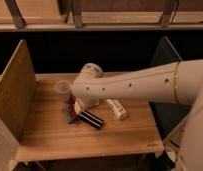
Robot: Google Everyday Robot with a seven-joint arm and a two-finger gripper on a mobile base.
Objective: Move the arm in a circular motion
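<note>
One arm (pixel 140 86) reaches in from the right edge over the middle of the wooden worktop (pixel 55 142), its elbow above the centre. The gripper (pixel 82 105) points down beside a black can (pixel 91 119) and a white bottle (pixel 117 109); no writing can be read on either.

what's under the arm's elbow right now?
The arm reaches over the wooden table, its elbow covering most of the orange bowl; only a sliver shows. Visible beside it: clear cup, black can, white bottle. The tool is in view left of the black can.
</note>
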